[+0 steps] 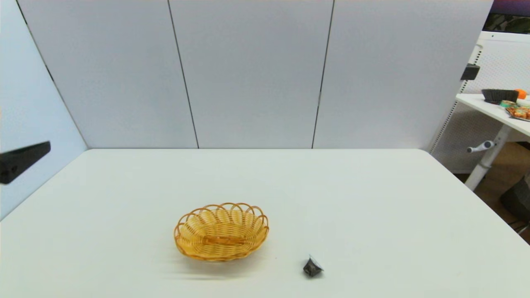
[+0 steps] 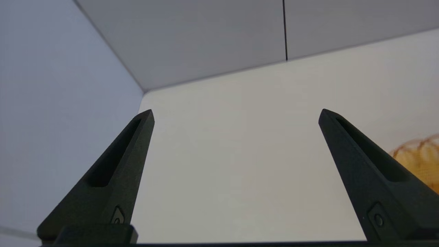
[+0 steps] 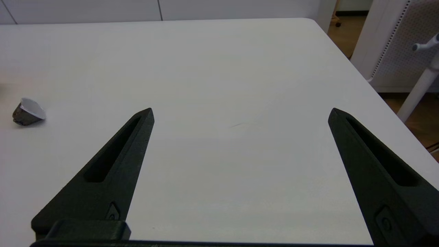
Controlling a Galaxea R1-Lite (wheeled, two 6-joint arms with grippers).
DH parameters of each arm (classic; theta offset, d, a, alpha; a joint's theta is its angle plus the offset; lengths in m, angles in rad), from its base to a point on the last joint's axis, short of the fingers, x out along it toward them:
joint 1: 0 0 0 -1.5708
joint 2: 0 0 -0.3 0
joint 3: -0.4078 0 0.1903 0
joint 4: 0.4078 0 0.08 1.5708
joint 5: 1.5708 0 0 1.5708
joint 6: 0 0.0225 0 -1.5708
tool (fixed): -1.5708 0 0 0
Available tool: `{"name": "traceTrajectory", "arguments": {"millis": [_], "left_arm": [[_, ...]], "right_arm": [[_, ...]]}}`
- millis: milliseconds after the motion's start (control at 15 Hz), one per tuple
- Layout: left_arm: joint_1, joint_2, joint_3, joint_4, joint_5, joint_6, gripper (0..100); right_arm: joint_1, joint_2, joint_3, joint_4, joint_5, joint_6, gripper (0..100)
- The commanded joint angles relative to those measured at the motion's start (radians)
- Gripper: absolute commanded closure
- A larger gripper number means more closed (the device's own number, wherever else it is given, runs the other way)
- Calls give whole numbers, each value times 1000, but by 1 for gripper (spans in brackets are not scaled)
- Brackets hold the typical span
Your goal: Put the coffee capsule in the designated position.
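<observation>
Right wrist view: right end effector (image 3: 240, 113), two long matte black tapered fingers with slotted inner faces, spread wide, empty, above the smooth white table (image 3: 219, 68). Coffee capsule (image 3: 28, 112), small dark grey tapered pod with pale foil rim, tipped on its side on the table, well off to the side of the fingers. Left end effector (image 2: 236, 115), same black wedge fingers, spread wide, empty, near the table's left edge. Wicker basket (image 1: 221, 231), oval, honey-coloured weave with looped scalloped rim, near the capsule but apart from it.
</observation>
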Motion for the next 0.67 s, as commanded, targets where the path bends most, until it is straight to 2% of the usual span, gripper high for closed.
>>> {"name": "traceTrajectory", "arguments": {"millis": [67,200,333,667], "left_arm": [[47,-428,419,-30,-25,-45,0],[47,-552,545,-35,-29,-52,0],[47,-635,646,-62,-79,-54,0],[30,-831,779,-75,-108,-114,0]], "right_arm": [[0,1,0,0,1,0,0],[0,1,0,0,1,0,0],[0,1,-1,0,1,0,0],[0,1,-1,0,1,0,0]]}}
